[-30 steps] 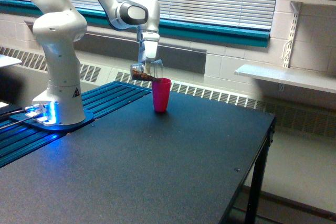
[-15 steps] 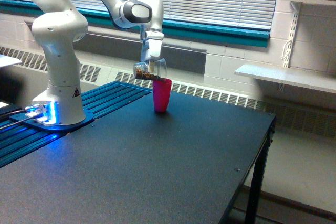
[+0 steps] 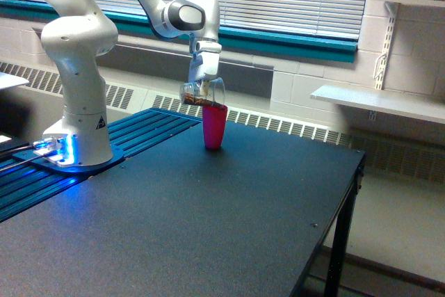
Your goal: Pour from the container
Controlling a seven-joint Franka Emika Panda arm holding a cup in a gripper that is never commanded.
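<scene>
The container (image 3: 202, 94), a small clear plastic cup with brown granular bits inside, lies tipped on its side just above the rim of a bright pink cup (image 3: 214, 126). Its mouth points toward the exterior view's right, over the pink cup's opening. My gripper (image 3: 204, 87) hangs down from the white arm and is shut on the container. The brown bits sit along the container's lower wall near its mouth. The pink cup stands upright on the black table (image 3: 208, 220).
The arm's white base (image 3: 76, 130) stands on a blue ridged platform (image 3: 83, 165) at the exterior view's left. The table's edge (image 3: 341, 193) drops off at the right. A white wall shelf (image 3: 379, 102) and window blinds lie behind.
The gripper and the tipped container have shifted slightly to the exterior view's right, bringing the container's mouth further over the pink cup.
</scene>
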